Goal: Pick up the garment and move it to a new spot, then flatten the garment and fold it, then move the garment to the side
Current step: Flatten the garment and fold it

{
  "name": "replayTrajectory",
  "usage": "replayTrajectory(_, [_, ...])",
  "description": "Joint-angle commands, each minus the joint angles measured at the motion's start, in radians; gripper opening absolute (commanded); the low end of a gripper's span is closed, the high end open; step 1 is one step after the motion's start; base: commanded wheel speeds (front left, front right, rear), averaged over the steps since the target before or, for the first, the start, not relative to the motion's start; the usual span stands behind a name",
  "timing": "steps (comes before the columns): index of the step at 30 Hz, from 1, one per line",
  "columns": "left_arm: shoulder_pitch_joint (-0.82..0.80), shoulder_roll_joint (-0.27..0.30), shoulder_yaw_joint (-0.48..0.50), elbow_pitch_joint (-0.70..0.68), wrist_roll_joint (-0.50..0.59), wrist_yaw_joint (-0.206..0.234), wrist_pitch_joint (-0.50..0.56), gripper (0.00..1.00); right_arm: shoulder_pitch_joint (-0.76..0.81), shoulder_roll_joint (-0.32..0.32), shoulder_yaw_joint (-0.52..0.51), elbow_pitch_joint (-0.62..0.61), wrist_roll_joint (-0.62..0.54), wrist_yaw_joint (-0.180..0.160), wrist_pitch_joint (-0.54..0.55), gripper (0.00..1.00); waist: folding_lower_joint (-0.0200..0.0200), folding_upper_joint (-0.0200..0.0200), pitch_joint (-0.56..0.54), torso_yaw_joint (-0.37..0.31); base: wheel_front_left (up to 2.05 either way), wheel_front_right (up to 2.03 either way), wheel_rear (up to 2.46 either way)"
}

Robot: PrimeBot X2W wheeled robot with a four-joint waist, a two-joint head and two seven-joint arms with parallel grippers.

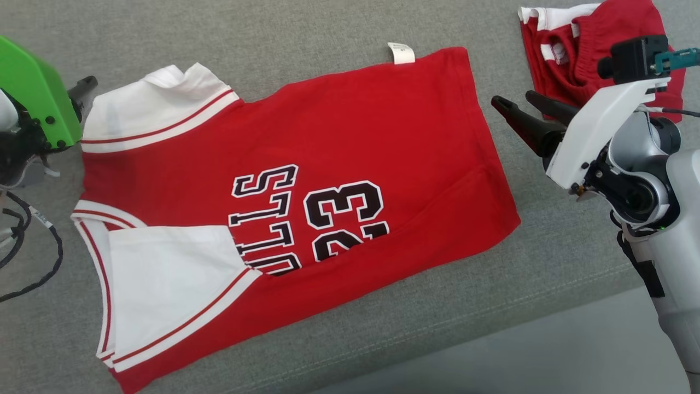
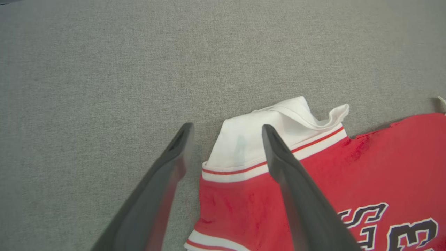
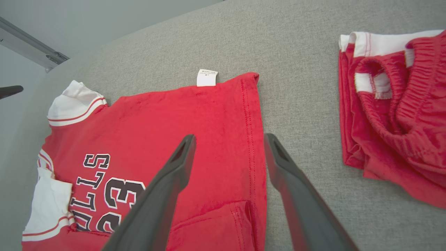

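Note:
The garment (image 1: 355, 126) is a red jersey with white sleeves and black "BULLS 23" lettering, spread on the grey cloth surface. Its near side is folded over the front and hides part of the lettering. My left gripper (image 2: 227, 129) is open above the far white sleeve (image 2: 244, 146), holding nothing. One of its dark fingers (image 1: 83, 86) shows beside that sleeve. My right gripper (image 1: 517, 102) hovers open just off the jersey's right hem. In the right wrist view the right gripper (image 3: 230, 138) straddles the hem (image 3: 252, 139) of the garment (image 3: 174, 115), with nothing between its fingers.
A bundle of red shorts (image 1: 590, 54) with white trim lies at the far right, also seen as the red shorts (image 3: 393, 115). A white label (image 1: 401, 53) sticks out at the jersey's far edge. The surface's front edge (image 1: 547, 306) runs across the lower right. Black cables (image 1: 33, 262) hang at the left.

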Motion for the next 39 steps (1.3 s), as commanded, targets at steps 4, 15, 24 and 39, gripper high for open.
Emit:
replayTrajectory(4, [-0.049, 0.014, -0.015, 0.038, 0.019, -0.007, 0.040, 1.00, -0.056, -0.003, 0.053, 0.024, 0.021, 0.000, -0.025, 1.00, -0.0001, -0.0001, 0.094, -0.085, 0.00, 0.00, 0.00])
replayTrajectory(15, [-0.078, 0.030, -0.059, 0.090, 0.053, 0.001, 0.102, 1.00, -0.121, -0.027, 0.146, 0.076, 0.072, 0.000, -0.071, 1.00, -0.0001, -0.0001, 0.112, -0.101, 0.00, 0.00, 0.00])
replayTrajectory(24, [-0.077, 0.026, -0.077, 0.065, 0.053, -0.001, 0.136, 0.27, -0.150, -0.041, 0.189, 0.110, 0.103, 0.000, -0.107, 1.00, -0.0001, -0.0001, 0.109, -0.089, 0.00, 0.00, 0.00])
replayTrajectory(39, [-0.072, -0.047, -0.067, 0.006, 0.052, -0.077, 0.000, 0.00, -0.256, -0.067, 0.205, 0.292, 0.044, 0.000, -0.146, 1.00, -0.0001, -0.0001, 0.071, 0.023, 0.00, 0.00, 0.00])
